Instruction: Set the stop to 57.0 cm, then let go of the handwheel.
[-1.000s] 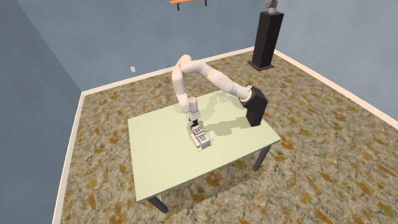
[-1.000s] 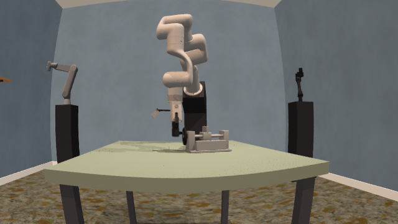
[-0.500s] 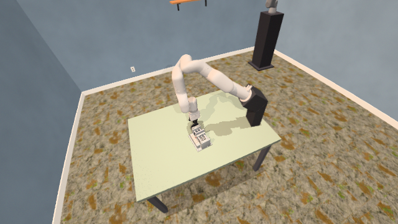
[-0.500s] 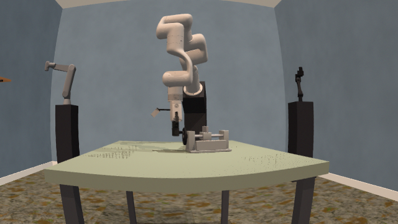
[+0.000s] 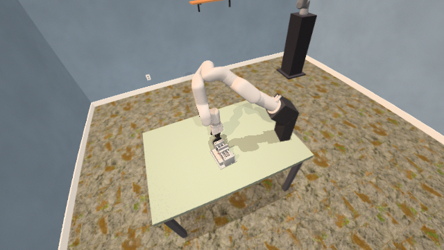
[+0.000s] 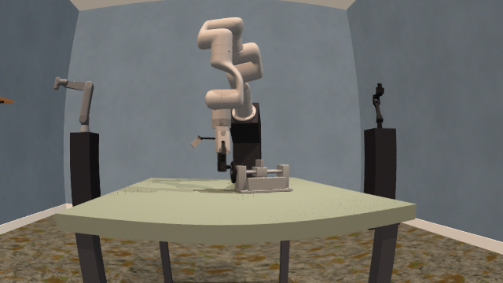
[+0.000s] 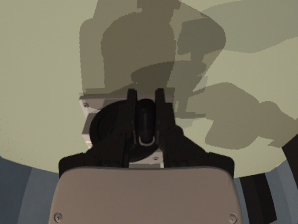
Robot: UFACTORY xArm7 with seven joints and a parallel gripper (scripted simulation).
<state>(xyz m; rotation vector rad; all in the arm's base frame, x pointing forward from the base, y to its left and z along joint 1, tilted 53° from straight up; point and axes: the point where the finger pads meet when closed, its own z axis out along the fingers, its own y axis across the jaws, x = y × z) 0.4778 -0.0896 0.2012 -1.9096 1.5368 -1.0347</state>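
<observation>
A small grey slide fixture (image 6: pixel 262 178) stands on the pale green table; it also shows in the top view (image 5: pixel 223 155). It has a rail, a square stop block (image 6: pixel 259 168) on a screw rod, and a black handwheel (image 6: pixel 233 172) at its left end. My gripper (image 6: pixel 222 167) comes down from above and is shut on the handwheel's handle, left of the wheel. In the wrist view the two dark fingers close around the handle over the black wheel (image 7: pixel 120 129). The scale reading is too small to tell.
The arm's black base block (image 6: pixel 245 137) stands just behind the fixture. Black pedestals with other small arms stand off the table at left (image 6: pixel 84 165) and right (image 6: pixel 379 161). The table edges lie well away from the fixture.
</observation>
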